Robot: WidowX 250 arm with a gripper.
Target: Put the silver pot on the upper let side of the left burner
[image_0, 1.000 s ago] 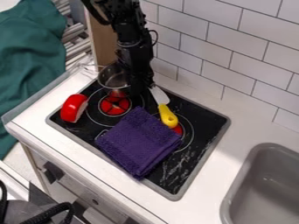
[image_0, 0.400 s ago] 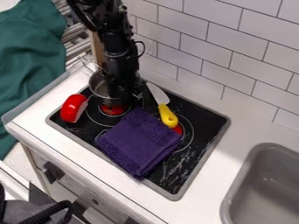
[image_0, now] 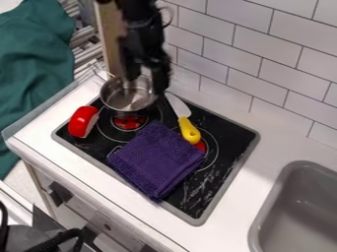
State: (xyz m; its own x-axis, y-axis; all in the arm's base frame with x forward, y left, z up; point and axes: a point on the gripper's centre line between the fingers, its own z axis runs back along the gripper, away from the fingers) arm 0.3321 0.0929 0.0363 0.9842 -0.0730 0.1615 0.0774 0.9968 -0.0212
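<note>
The black gripper (image_0: 145, 84) hangs down from the top edge of the view over the stove top (image_0: 227, 203), near its far left corner. Its two fingers stand apart, blurred, with a gap showing between them; they are not clamped on anything. One finger is above the far rim of the silver pot (image_0: 126, 100), the other at the pot's right side, overlapping the rim in the view. I cannot tell whether either finger touches the metal.

The pot is upright, its open top facing up, at the far left corner of the stove top, on the upper side of the left burner (image_0: 128, 122), whose red centre shows just below it. The pot's thin wire handle points to the upper left, past the stove top's edge.

Near the left corner of the stove top is a red toy piece (image_0: 82, 122) with a pale side. A purple towel (image_0: 156, 160) is folded across the middle, reaching the front edge and partly covering the right burner (image_0: 201, 145). A knife with a yellow handle (image_0: 189, 131) lies beside the towel, its pale blade pointing towards the far edge
</note>
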